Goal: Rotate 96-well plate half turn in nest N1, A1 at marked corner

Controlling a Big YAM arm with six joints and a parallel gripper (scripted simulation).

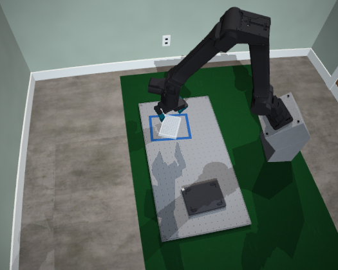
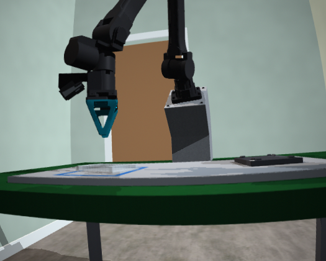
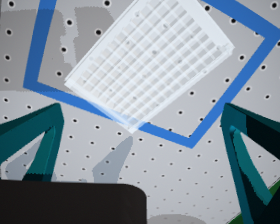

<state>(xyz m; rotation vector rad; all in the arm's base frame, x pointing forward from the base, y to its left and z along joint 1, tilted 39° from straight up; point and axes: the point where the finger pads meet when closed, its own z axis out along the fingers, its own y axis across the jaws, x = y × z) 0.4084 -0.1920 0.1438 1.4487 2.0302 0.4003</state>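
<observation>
The white 96-well plate [image 1: 170,126] lies flat inside the blue taped outline B1 on the grey deck, well side up; it also shows in the wrist view [image 3: 151,50] and, edge on, in the exterior view [image 2: 107,168]. My gripper [image 1: 170,112] hangs well above the plate with its teal fingers wide open and empty; from the side its fingers [image 2: 102,119] overlap. In the wrist view the plate sits diagonally to the fingers. The black plate nest N1 [image 1: 203,197] stands empty at the deck's near end, also in the exterior view [image 2: 268,160].
The grey perforated deck [image 1: 189,164] rests on a green table top [image 1: 272,193]. The arm's grey pedestal [image 1: 284,132] stands to the right of the deck. Walls close the room at the back and left.
</observation>
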